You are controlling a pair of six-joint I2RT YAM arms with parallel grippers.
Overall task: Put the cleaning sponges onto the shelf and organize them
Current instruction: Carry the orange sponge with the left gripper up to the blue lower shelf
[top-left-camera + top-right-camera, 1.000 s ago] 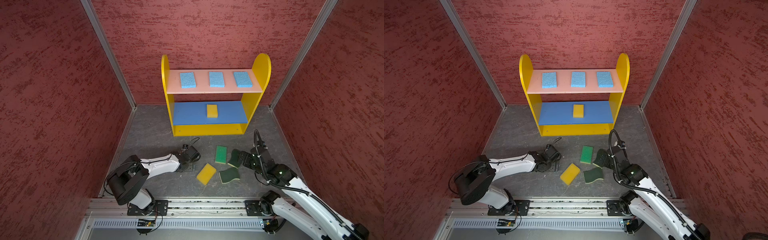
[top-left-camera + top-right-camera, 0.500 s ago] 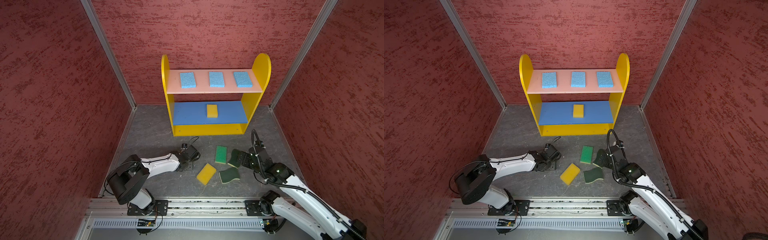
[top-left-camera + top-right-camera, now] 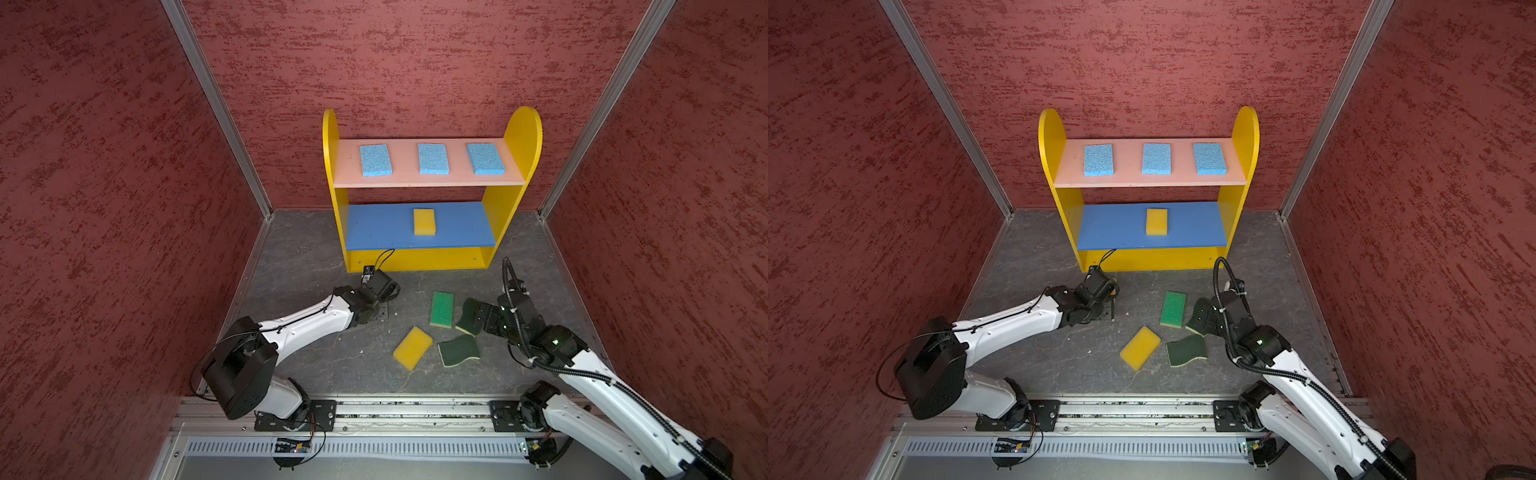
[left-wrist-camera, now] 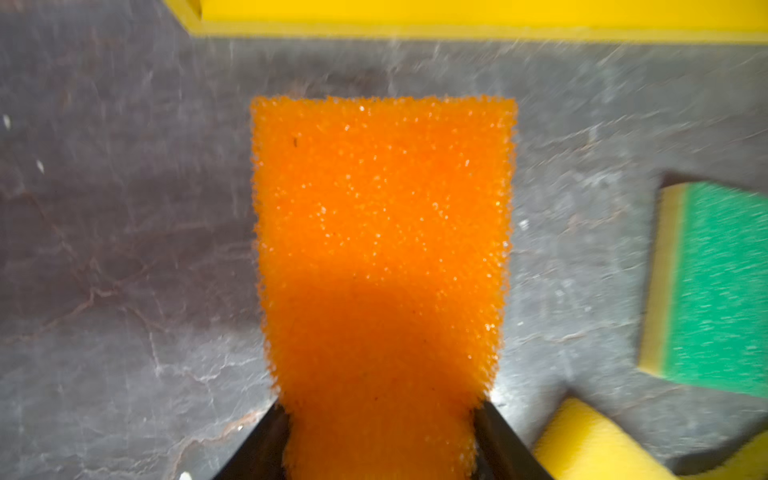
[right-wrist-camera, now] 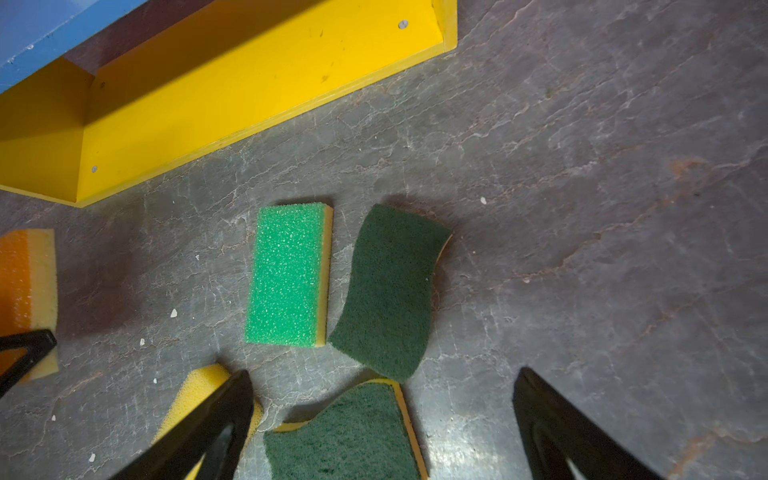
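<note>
Cleaning sponges, both top views: three light blue sponges (image 3: 375, 160) lie in a row on the pink board (image 3: 457, 178) of the shelf (image 3: 523, 137), which stands at 12 o'clock on the worktop (image 3: 307, 266). One yellow sponge (image 3: 424, 221) sits mid-way along the blue board (image 3: 374, 228).
Loose on the worktop: a bright green sponge (image 3: 441, 308), with a second yellow sponge (image 3: 412, 348) at its 7 o'clock, a wavy dark green sponge (image 3: 458, 350) at its 5 o'clock, and a second wavy sponge (image 3: 467, 313) just beside it at 3 o'clock.
Left wrist view: the left gripper (image 4: 380, 411) has both jaws pressed into the sides of the orange-topped sponge (image 4: 380, 216), pinching it narrower there. Whether it is clear of the worktop cannot be told.
Right wrist view: the right gripper (image 5: 384, 376) is spread wide and holds nothing. It is above the two wavy sponges, with the bright green sponge just beside one of them.
</note>
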